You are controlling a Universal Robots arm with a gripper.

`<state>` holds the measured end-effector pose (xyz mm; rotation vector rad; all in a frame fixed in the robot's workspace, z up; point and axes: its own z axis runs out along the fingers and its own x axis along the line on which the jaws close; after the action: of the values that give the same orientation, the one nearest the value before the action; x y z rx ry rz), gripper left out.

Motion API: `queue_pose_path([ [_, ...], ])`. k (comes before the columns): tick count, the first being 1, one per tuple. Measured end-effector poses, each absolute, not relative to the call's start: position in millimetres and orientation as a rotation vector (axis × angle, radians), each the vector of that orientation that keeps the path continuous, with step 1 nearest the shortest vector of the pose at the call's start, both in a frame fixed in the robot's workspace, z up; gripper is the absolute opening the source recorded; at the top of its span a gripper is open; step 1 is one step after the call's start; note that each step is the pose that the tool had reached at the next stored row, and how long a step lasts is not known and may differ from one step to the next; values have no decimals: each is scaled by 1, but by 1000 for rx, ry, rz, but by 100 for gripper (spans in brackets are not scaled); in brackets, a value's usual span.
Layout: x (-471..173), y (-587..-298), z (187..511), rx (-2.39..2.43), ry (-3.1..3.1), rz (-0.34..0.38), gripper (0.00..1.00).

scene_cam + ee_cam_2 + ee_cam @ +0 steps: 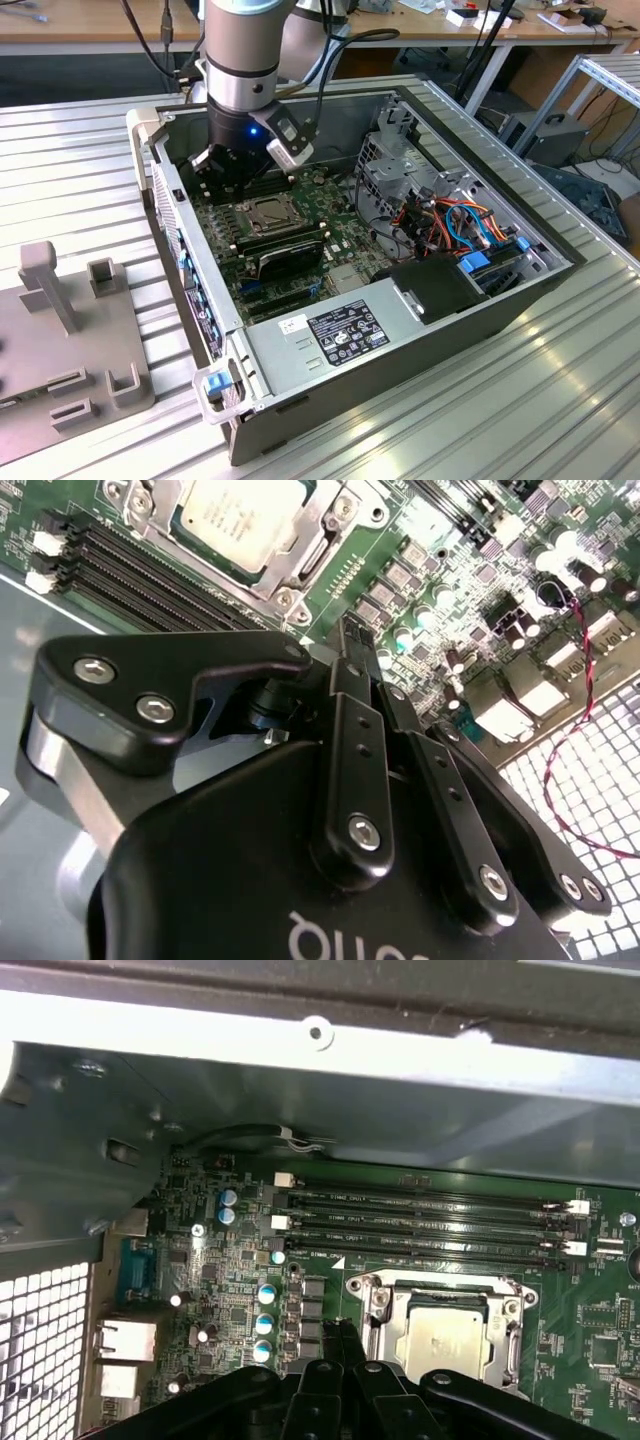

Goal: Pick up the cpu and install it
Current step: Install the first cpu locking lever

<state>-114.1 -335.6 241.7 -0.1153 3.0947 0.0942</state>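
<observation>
An open computer case (pixel 420 330) is seen on a slatted metal table (pixel 560 400) in the exterior view. The gripper (pixel 238 168) is positioned inside the case, toward the exterior view's left, low over the green motherboard (pixel 300 240). In the second wrist view the fingers (pixel 352 710) are seen pressed together with no gap, and nothing is held between them. The gripper (pixel 345 1335) tips are also seen closed in the first wrist view, just beside the socket frame (pixel 445 1325), over the board's small components.

The cpu (pixel 245 520) is seated in the socket frame (pixel 290 565) on the motherboard, its silver-grey top facing up; it is also seen in the first wrist view (pixel 445 1338) and in the exterior view (pixel 268 210). The cpu is not touched by the gripper. Black memory slots (pixel 430 1225) are seen running alongside the socket. A grey fixture block (pixel 60 340) is seen on the table at the exterior view's left, well apart from the case.
</observation>
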Motion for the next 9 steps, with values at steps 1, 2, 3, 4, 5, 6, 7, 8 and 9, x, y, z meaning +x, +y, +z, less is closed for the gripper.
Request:
queue_pose_path([
  [1, -114, -336, 242, -115, 3095, 94, 11],
  [2, -114, -336, 243, -115, 3095, 94, 11],
  [3, -114, -336, 243, -115, 3095, 94, 11],
  [4, -114, -336, 244, -115, 3095, 95, 11],
  [5, -114, -336, 245, -115, 3095, 96, 11],
  [6, -114, -336, 246, -115, 3094, 98, 11],
  [7, -114, -336, 248, -115, 3094, 98, 11],
  [8, -114, -336, 249, -115, 3094, 98, 11],
  [9, -114, -336, 250, -115, 3094, 98, 11],
])
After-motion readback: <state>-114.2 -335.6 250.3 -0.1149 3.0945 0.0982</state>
